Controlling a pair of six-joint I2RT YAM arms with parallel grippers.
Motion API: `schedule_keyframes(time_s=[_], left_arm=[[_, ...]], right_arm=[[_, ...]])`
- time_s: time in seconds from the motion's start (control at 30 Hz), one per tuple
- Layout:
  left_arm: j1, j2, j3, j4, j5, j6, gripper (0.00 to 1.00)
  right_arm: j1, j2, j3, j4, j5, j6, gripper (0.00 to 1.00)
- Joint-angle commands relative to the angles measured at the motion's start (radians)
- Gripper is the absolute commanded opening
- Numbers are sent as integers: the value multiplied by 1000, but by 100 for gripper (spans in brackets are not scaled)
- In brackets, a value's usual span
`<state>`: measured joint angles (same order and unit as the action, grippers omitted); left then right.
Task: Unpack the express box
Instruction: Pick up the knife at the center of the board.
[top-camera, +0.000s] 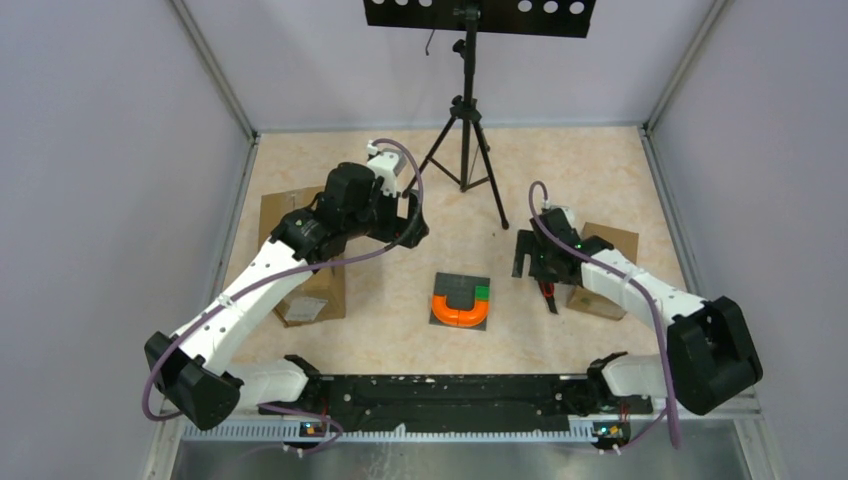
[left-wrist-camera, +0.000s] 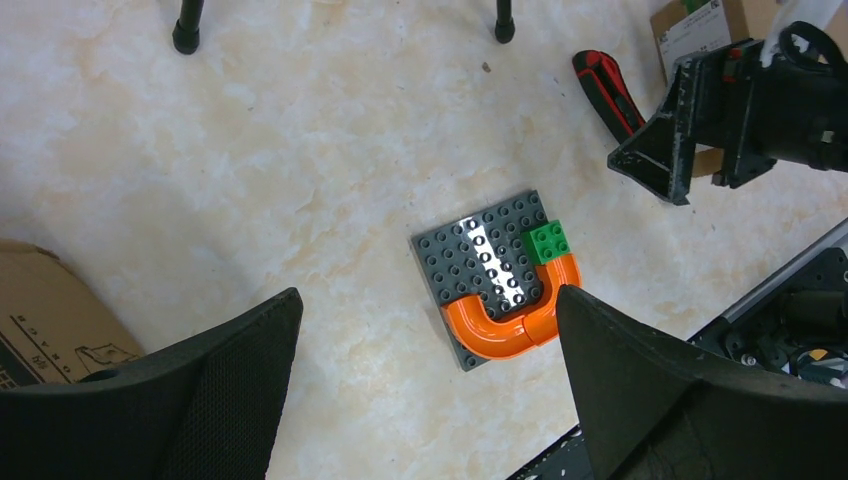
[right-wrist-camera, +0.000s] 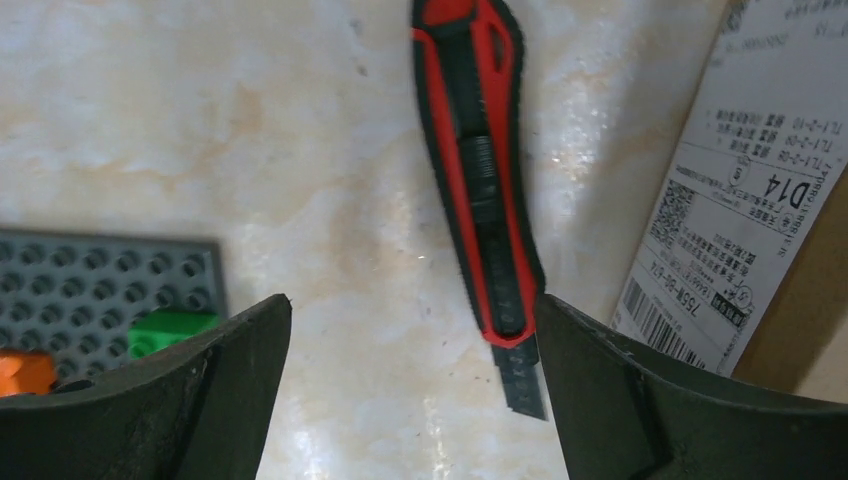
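The right gripper (right-wrist-camera: 412, 310), jaws spread and empty, hovers over the box cutter (right-wrist-camera: 480, 170), the labelled box (right-wrist-camera: 735, 190) just to its right, so fetching the cutter looks to be the step in hand, calling for it to lower and clamp the handle, while the left gripper (left-wrist-camera: 428, 295) gapes empty too.

A white shipping label (right-wrist-camera: 745, 180) on the right-hand cardboard box (right-wrist-camera: 800, 330) carries the bold code "D14", seen slightly tilted. Beside it are a QR code, a barcode and rows of small print too fine to make out. The left-hand box (left-wrist-camera: 45, 315) bears dark printed lettering on its side, too blurred to read.
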<state>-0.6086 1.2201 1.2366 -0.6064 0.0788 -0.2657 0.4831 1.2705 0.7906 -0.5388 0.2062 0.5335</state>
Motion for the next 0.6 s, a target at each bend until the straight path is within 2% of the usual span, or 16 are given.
schedule_keyframes(time_s=[0.0,0.13,0.33,0.5,0.57], left_arm=[[7,-8,11,47,36,13,98],[8,5,18,46,43,13,98],[13,13,17,53,48,5,98],[19,18,15,53,46,-10,98],[27,22,14,53,44,-27,98]], right_arm=[[-62,29,-50,113,8,50,89],[-97,68,-79,165,22,70,86],[-92,174,-48,147,95,69,69],[-12,205,-18,108,197,82,58],[24,226,-2,94,223,99,49]])
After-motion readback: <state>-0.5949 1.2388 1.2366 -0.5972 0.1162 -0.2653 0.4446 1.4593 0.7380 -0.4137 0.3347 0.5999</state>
